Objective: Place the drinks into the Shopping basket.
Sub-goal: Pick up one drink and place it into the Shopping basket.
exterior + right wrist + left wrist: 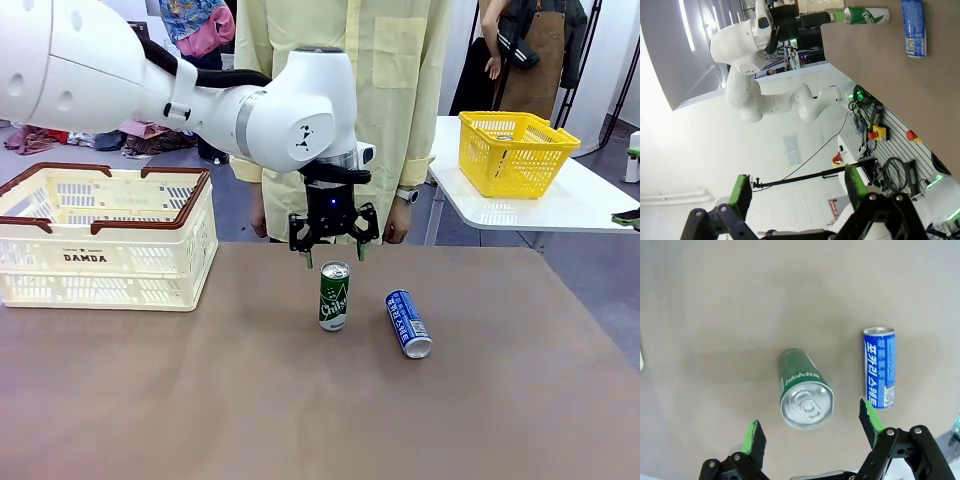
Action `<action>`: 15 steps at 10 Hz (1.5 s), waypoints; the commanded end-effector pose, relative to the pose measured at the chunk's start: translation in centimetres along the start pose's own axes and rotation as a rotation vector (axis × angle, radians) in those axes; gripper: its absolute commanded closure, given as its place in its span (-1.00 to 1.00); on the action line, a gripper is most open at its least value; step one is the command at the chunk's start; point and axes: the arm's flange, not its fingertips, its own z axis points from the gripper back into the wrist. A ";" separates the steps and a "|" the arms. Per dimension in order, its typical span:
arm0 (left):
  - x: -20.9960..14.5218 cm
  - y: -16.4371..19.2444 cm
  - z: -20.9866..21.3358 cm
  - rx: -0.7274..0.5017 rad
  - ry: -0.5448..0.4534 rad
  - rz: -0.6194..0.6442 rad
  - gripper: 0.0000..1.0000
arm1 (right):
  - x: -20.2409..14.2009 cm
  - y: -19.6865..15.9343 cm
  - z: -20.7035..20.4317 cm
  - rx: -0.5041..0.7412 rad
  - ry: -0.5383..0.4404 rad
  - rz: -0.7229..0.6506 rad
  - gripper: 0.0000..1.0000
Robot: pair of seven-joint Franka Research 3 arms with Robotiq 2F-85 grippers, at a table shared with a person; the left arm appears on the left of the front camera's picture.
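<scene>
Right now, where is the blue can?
Front view: the blue can lies on its side on the table, right of centre, just right of the upright green can, not touching it.

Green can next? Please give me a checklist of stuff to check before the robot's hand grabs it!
1. Left hand open: ok, fingers spread wide.
2. Left hand lined up: ok, it hovers right above the green can, not touching; the wrist view shows the can top between the green pads.
3. Green can upright: ok, silver top facing up.
4. Blue can out of the way: ok, it lies on its side, apart from the green one.
5. Shopping basket ready: ok, open top, on the robot's left; its floor cannot be seen fully.
6. Person's hands clear: ok, held back at the far edge.
</scene>
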 end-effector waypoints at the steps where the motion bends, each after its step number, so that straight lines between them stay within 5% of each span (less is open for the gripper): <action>1: 0.5 -1.1 -0.1 -0.017 0.002 0.052 -1.00 | 0.2 0.7 -0.1 0.009 -0.007 -0.015 -1.00; 14: 1.4 -0.3 -5.5 0.081 0.026 -0.069 -1.00 | 0.2 0.7 -0.1 0.009 -0.007 -0.015 -1.00; 15: 1.4 -0.6 -5.7 0.093 0.024 -0.074 -0.63 | 0.2 0.7 -0.1 0.009 -0.007 -0.015 -1.00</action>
